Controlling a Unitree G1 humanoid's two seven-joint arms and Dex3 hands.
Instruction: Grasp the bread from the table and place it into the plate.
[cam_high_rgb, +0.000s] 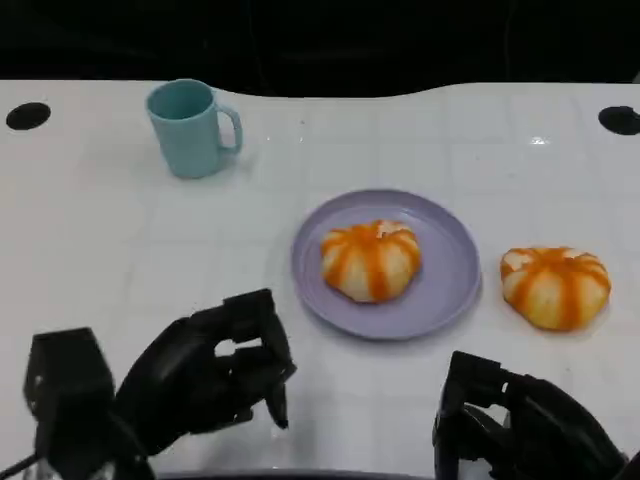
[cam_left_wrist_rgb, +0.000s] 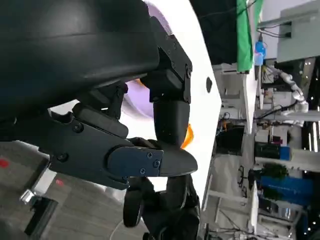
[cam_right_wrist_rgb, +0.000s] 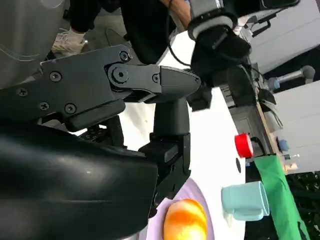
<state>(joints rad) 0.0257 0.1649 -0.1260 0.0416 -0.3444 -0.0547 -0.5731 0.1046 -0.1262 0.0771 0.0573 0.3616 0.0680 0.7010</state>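
White table (cam_high_rgb: 120, 250) seen from the head view. A lilac plate (cam_high_rgb: 450, 275) lies near the centre, and one bread (cam_high_rgb: 370, 260), a round orange-striped bun, sits inside it, slightly left of the plate's middle. A second bread (cam_high_rgb: 556, 287) of the same kind rests on the bare table just right of the plate, close to its rim but apart from it. A teal mug (cam_high_rgb: 190, 127) stands upright at the far left, handle pointing right, well apart from the plate. Two dark round holes (cam_high_rgb: 28, 115) mark the far corners of the table.

The left hand (cam_high_rgb: 215, 370) hovers at the near edge, left of the plate, its fingers curled inward with nothing between them. The right hand (cam_high_rgb: 510, 420) is at the near right edge, in front of the second bread and apart from it; its fingers bend downward and hold nothing, and they are nearly closed. Nothing lies between the right hand and the second bread.

In the right wrist view, the bread (cam_right_wrist_rgb: 186, 219) on the plate (cam_right_wrist_rgb: 207, 210) and the mug (cam_right_wrist_rgb: 245, 200) appear beyond the black fingers (cam_right_wrist_rgb: 170, 120), with a red cylinder (cam_right_wrist_rgb: 244, 145) and a green cloth (cam_right_wrist_rgb: 280, 200) past the table edge.
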